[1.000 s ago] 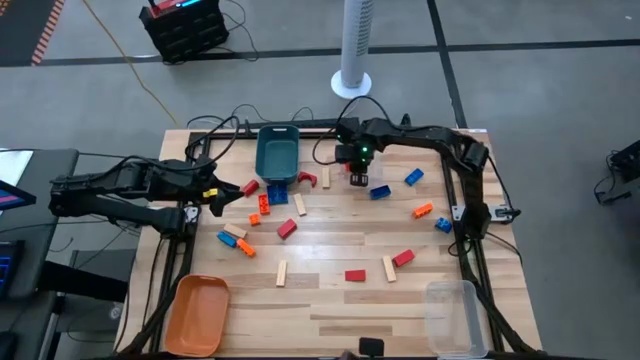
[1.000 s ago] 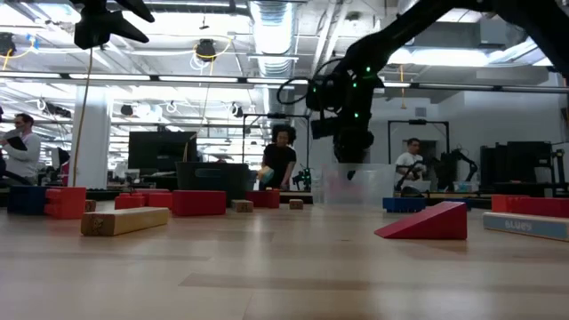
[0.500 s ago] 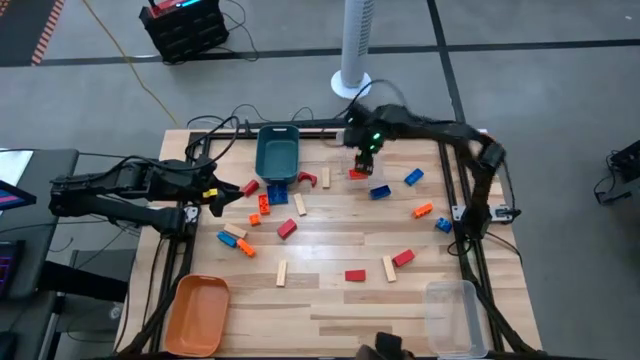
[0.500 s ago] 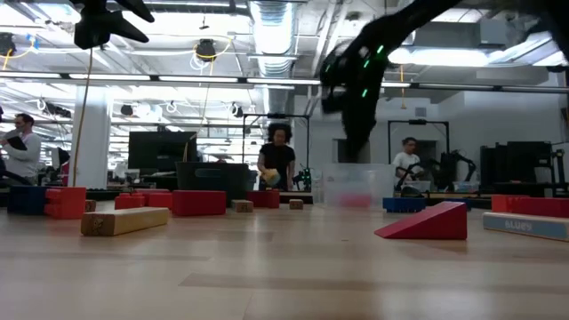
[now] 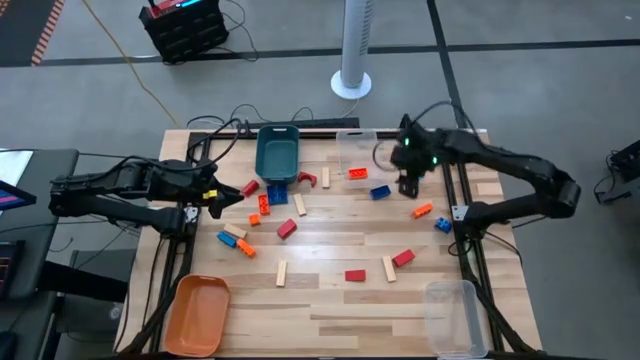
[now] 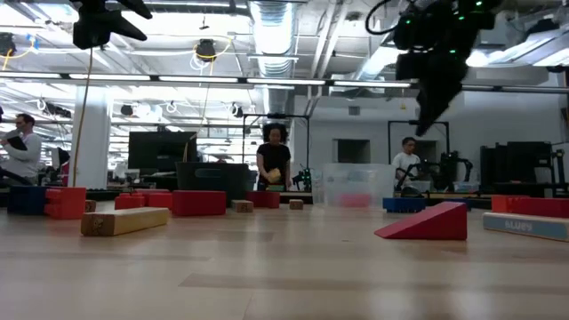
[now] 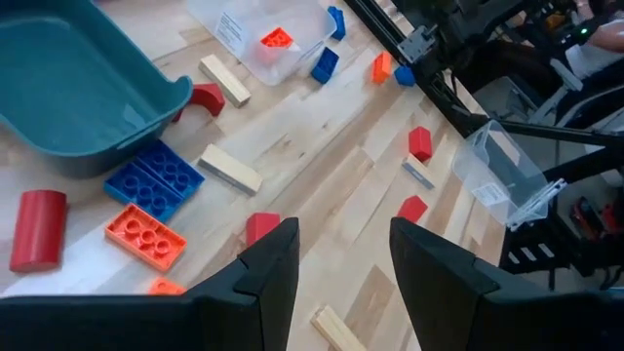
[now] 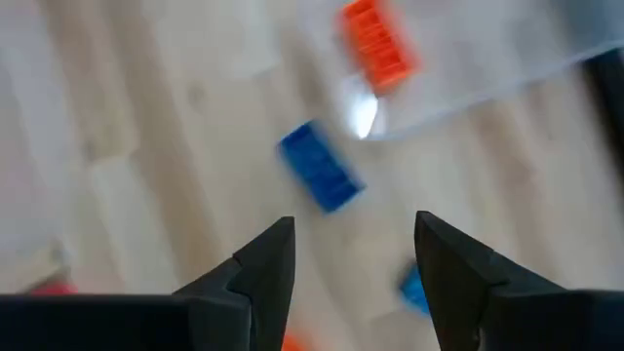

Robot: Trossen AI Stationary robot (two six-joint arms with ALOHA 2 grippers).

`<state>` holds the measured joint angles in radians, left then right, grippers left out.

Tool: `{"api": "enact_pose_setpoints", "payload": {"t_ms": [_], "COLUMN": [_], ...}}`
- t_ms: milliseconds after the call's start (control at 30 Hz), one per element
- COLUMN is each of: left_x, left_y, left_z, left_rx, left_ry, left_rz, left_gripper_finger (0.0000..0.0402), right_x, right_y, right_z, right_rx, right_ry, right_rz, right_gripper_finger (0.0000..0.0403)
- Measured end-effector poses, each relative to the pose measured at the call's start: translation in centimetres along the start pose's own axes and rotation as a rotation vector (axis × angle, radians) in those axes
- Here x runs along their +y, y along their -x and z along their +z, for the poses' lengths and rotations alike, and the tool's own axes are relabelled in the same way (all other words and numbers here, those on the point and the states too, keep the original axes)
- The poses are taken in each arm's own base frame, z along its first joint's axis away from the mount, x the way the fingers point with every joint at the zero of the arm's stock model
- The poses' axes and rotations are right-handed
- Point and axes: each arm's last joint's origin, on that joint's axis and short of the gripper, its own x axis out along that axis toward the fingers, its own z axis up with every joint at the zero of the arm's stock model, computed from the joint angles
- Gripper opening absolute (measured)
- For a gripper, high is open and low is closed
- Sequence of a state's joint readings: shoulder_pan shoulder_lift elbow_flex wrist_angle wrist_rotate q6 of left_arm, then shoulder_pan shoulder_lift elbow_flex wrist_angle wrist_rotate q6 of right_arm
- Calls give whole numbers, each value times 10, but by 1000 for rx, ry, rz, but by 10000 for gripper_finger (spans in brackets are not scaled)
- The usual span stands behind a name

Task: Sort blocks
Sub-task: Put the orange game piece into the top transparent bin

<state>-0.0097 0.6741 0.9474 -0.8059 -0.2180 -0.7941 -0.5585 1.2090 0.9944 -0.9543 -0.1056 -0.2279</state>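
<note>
The right gripper (image 5: 407,186) hangs above the far right part of the surface (image 5: 330,300) with its fingers spread and nothing between them. Below and just ahead of it lies a blue brick (image 8: 321,167), and beyond that an orange brick (image 8: 378,43) rests inside a clear bin (image 5: 357,148). The remaining blocks (image 5: 287,229) lie scattered across the surface, an orange and a blue one close to this gripper: red, blue, orange and plain wood pieces, including slim sticks and a red arch (image 5: 307,179). The left gripper (image 7: 336,258) waits at the left edge, fingers parted and empty, with a teal bin (image 5: 277,152) and a cluster of bricks in front of it. The blocks appear small, rigid and light; a light squeeze should hold them, though smooth faces may slip. Judged from the shapes, take each brick across its two long flat sides, a stick across its narrow width, and the wedge-like pieces across parallel faces, not the slope. Open room is good around the blue brick nearest the right gripper, which has bare wood on all sides but the one by the clear bin. The clear bin wall and the frame rail (image 5: 461,215) beside the right gripper limit sideways travel; approach from above is advisable.
</note>
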Motion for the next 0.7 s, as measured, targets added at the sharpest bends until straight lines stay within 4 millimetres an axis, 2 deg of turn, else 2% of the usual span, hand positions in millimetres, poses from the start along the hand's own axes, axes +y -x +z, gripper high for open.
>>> {"api": "enact_pose_setpoints", "payload": {"t_ms": [200, 400, 567, 700], "left_x": [-1, -2, -3, -4], "left_y": [-4, -7, -10, -14], "left_z": [0, 0, -1, -1], "left_rx": [-1, 6, 37, 52], "left_ry": [-32, -7, 16, 4], "left_rz": [25, 31, 19, 20], "left_gripper_finger": [158, 158, 158, 158], "right_x": [15, 13, 23, 33], "right_y": [-30, -58, -61, -63], "right_z": [-18, -21, -36, -45], "right_rx": [91, 187, 386, 466], "right_ry": [50, 38, 123, 235], "right_rz": [44, 62, 123, 106], "right_gripper_finger": [224, 265, 271, 271]}}
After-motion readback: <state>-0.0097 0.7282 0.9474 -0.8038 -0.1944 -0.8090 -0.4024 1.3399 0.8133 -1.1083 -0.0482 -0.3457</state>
